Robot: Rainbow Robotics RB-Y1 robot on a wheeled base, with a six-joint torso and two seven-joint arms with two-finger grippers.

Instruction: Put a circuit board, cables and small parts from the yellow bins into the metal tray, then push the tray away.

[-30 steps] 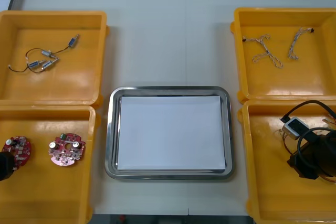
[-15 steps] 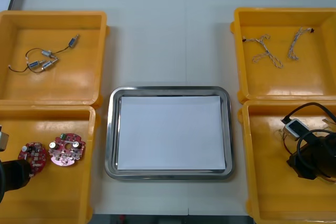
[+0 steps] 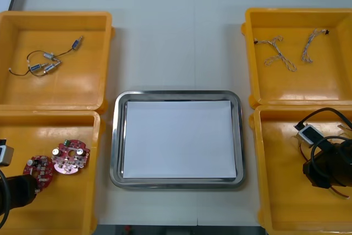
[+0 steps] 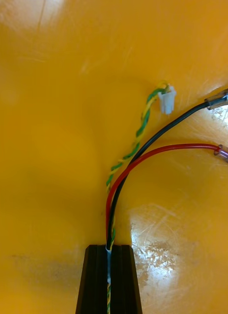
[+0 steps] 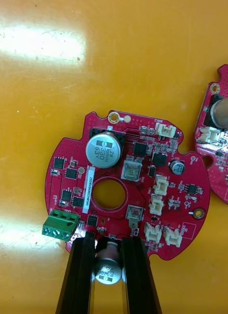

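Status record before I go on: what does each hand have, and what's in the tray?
left hand: in the near left bin, shut on a silver cylinder at the edge of a circuit board
second circuit board: beside the gripped one, ungripped
right hand: in the near right bin, shut on cables (red, black, green-yellow twisted)
metal tray: between the bins, white inside, nothing loaded yet
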